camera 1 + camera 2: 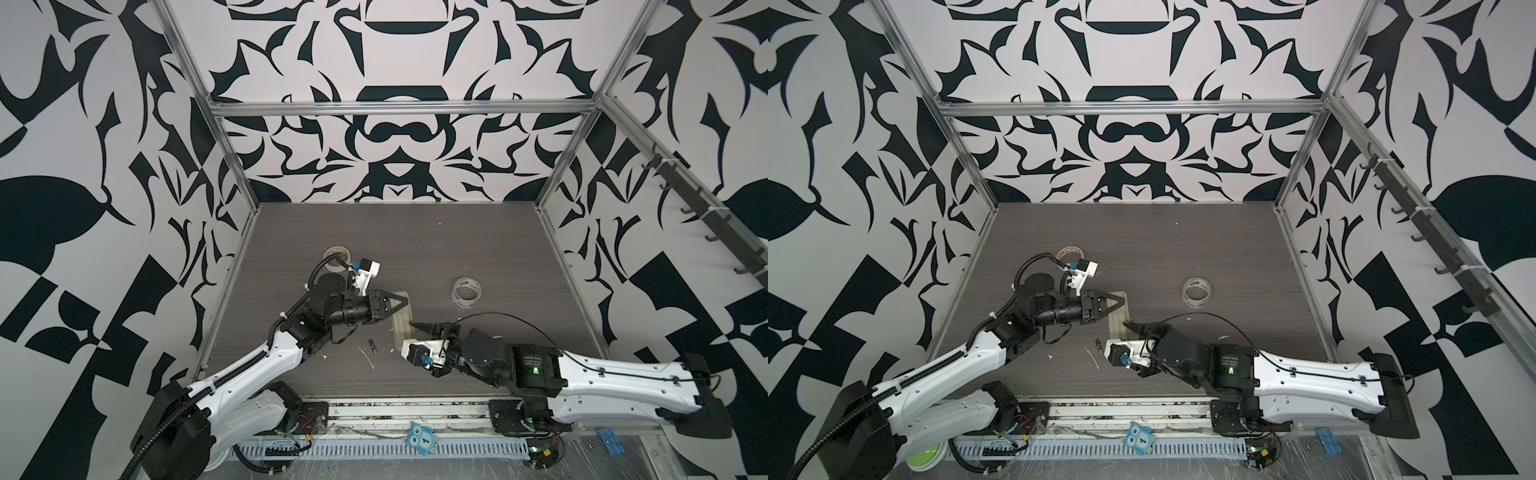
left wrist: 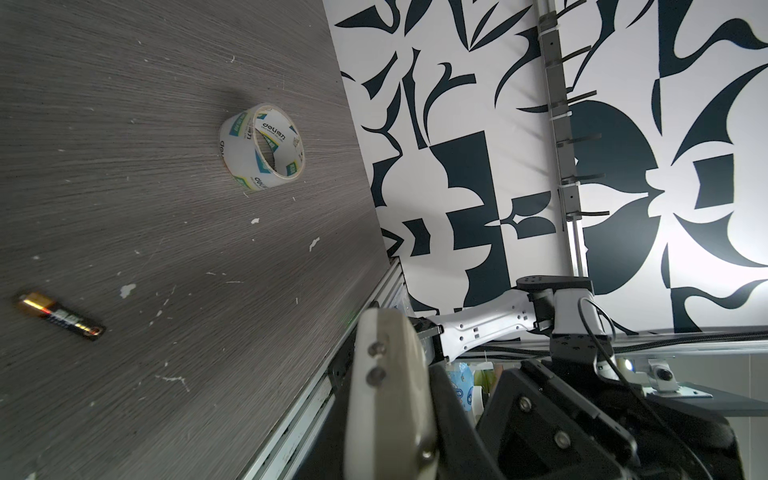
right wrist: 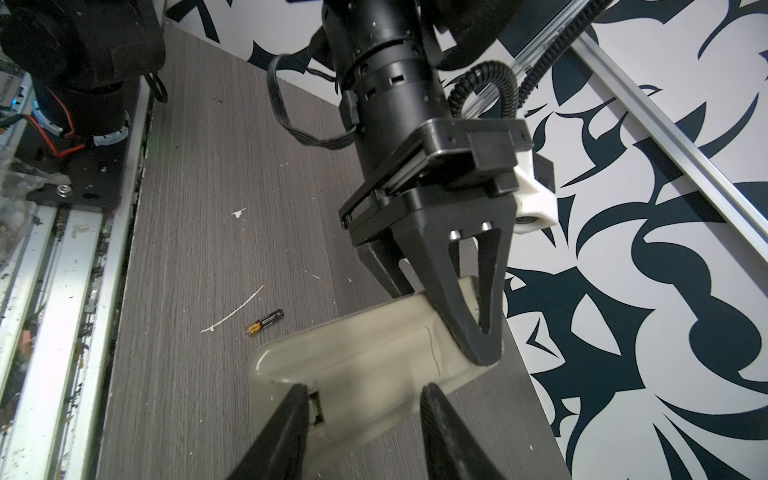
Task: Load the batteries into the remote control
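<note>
The remote control (image 1: 400, 328) (image 1: 1116, 326) is held lengthwise above mid-table, plain beige back (image 3: 374, 345) showing. My left gripper (image 1: 401, 306) (image 1: 1121, 305) is shut on its far end, one black finger on the back (image 3: 473, 340) and one under it. The remote's edge (image 2: 386, 395) shows at the bottom of the left wrist view. My right gripper (image 1: 413, 324) (image 3: 365, 399) stands open at the near end. Its fingertips (image 3: 297, 399) straddle the battery cover, one at a dark gap at the cover's end. One battery (image 1: 372, 347) (image 1: 1099, 345) (image 2: 62, 316) (image 3: 266, 322) lies loose on the table, near-left of the remote.
A clear tape roll (image 1: 466, 293) (image 2: 262, 145) stands to the right of the remote. Another tape roll (image 1: 337, 255) lies behind the left arm. White scraps (image 1: 368, 358) lie beside the battery. A metal rail (image 1: 415, 409) runs along the table's front edge.
</note>
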